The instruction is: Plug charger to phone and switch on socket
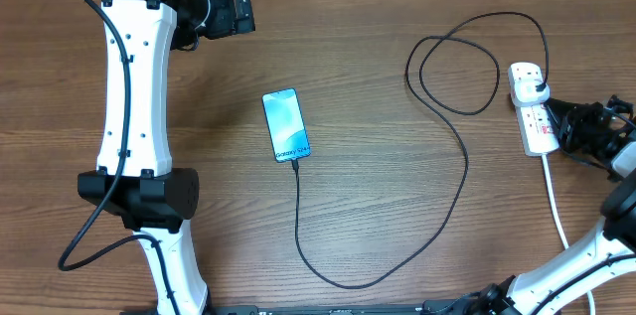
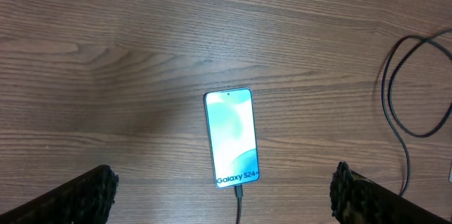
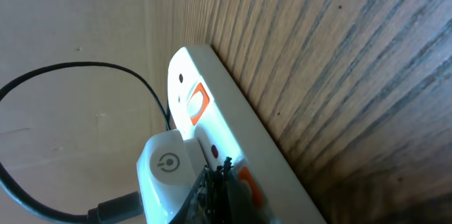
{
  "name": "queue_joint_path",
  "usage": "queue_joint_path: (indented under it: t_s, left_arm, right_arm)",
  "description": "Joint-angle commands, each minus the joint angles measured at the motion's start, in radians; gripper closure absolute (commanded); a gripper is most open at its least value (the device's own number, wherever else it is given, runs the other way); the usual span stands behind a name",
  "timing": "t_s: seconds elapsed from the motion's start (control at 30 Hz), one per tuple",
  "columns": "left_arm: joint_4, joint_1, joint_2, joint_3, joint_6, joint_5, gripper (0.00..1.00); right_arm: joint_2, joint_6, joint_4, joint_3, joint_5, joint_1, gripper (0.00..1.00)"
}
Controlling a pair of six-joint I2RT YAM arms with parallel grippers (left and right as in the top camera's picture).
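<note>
wooden table [image 1: 378, 17], charger [image 1: 298, 216] in phone [image 1: 286, 124], left fingers [image 2: 85, 196] spread, right fingers [image 1: 576, 126] unclear, orange switch [image 3: 198, 104] on socket [image 3: 212, 75] in wrist view

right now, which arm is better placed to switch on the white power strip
Right. The right fingers are at the red switches of the white elongated power strip; the left fingers hang far off, beyond the slim blue-screened phone.

Even, soft lighting; blurred right-wrist foreground.
</note>
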Motion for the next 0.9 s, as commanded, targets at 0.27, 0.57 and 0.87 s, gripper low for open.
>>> queue_joint_path:
  t_s: [0.27,0.57,0.87]
  left_arm:
    - [-0.002,-0.001,-0.021,0.019,0.007,-0.009,0.00]
    - [-0.002,-0.001,-0.021,0.019,0.007,-0.009,0.00]
    - [-0.002,-0.001,-0.021,0.019,0.007,-0.009,0.00]
  right_arm:
    - [0.029,-0.048,-0.076,-0.019,0.058,0.045,0.96]
    - [0.029,-0.067,-0.087,-0.019,0.031,0.045,0.96]
    - [0.029,-0.147,-0.105,-0.019,0.068,0.064,0.96]
